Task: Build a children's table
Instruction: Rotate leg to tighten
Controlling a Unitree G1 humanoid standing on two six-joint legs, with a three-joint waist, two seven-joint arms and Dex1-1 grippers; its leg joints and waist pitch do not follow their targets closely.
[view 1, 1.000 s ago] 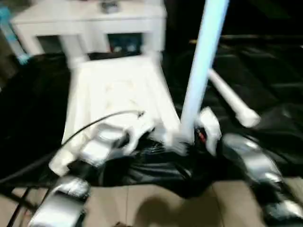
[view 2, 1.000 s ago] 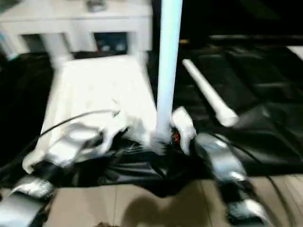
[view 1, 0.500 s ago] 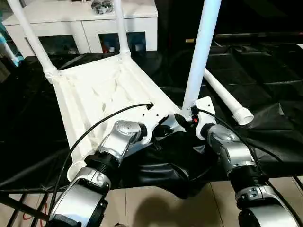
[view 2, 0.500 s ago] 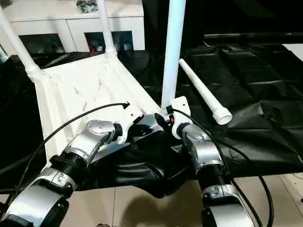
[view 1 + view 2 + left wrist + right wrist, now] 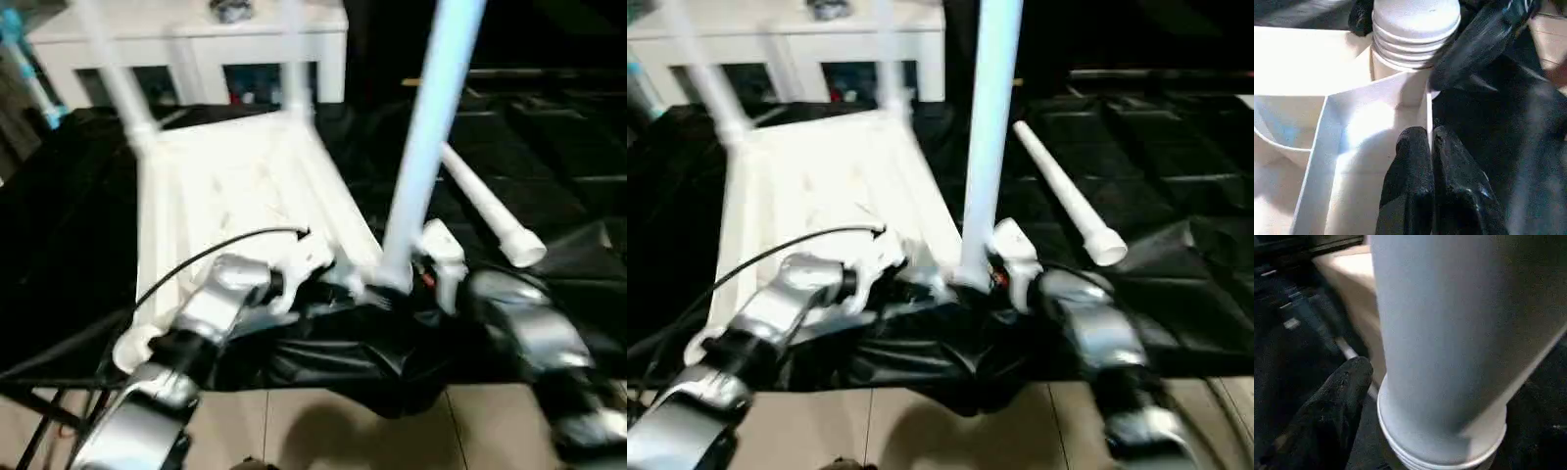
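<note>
Tabletop [image 5: 235,186] lay underside up on the black cloth [image 5: 549,157], two far legs already standing in their sockets, so the near corner faced the robot. A third leg [image 5: 426,147] stood upright in that near socket; the fourth leg [image 5: 485,211] lay loose on the cloth, just beyond. The left gripper [image 5: 1431,147], fingers pressed together on the tabletop's thin rim, probably steadied it. The right gripper [image 5: 1371,396] sat at the leg's base; I could not tell its spread. Compared with half a second earlier, the whole view had shifted, while the parts kept their arrangement.
</note>
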